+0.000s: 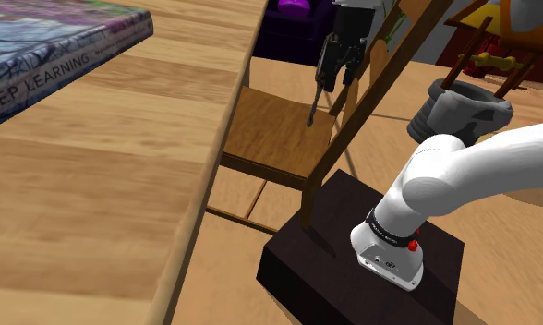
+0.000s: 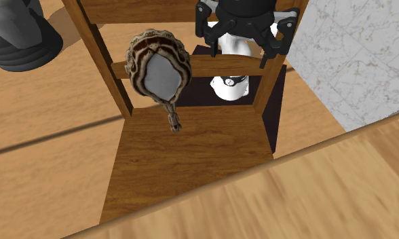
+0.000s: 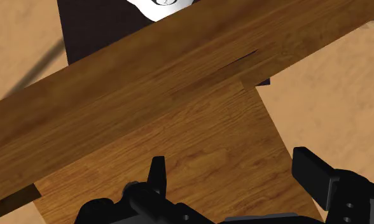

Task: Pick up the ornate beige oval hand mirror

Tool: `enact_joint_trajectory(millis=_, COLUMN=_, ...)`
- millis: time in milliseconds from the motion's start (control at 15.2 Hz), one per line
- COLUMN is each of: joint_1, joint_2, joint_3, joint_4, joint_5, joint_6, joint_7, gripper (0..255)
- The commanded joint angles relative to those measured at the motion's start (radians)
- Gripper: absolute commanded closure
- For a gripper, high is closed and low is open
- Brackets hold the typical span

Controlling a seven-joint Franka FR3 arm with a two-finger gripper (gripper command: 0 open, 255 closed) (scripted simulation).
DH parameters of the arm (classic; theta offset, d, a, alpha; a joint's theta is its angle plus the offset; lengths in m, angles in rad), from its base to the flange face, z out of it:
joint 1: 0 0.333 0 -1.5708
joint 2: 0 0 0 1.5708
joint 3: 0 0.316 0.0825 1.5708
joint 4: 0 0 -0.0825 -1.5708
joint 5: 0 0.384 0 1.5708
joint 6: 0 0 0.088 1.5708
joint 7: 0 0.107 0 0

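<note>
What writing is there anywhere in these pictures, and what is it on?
"EEP LEARNING": on the spine of the book lying on the table; its first letters run off the picture's edge.
Small markings on the arm's white base: too small to read.

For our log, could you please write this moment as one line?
gripper: open, empty | mirror: unheld, upright by chair back

Home room: wooden table (image 1: pixel 103 185), textbook (image 1: pixel 48 46), wooden chair (image 1: pixel 279 129), tiled floor (image 1: pixel 219 277).
</note>
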Motion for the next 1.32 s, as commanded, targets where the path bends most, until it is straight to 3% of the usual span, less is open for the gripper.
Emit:
enact_joint_trajectory(millis=0, joint_1=0.000, joint_2=0.000, joint_3=0.000, joint_4=0.000, joint_5=0.000, joint_6=0.000, joint_7=0.000, gripper=0)
enact_joint_trajectory(millis=924, joint_1=-0.138, joint_2=0.604, joint_3=-0.103, joint_4=0.804, joint_5=-0.061, joint_6=-0.435, joint_7=0.169, gripper=0)
enact_joint_trajectory(millis=1254, joint_1=-0.138, joint_2=0.571, joint_3=-0.101, joint_4=0.696, joint_5=-0.064, joint_6=-0.360, joint_7=0.171, gripper=0)
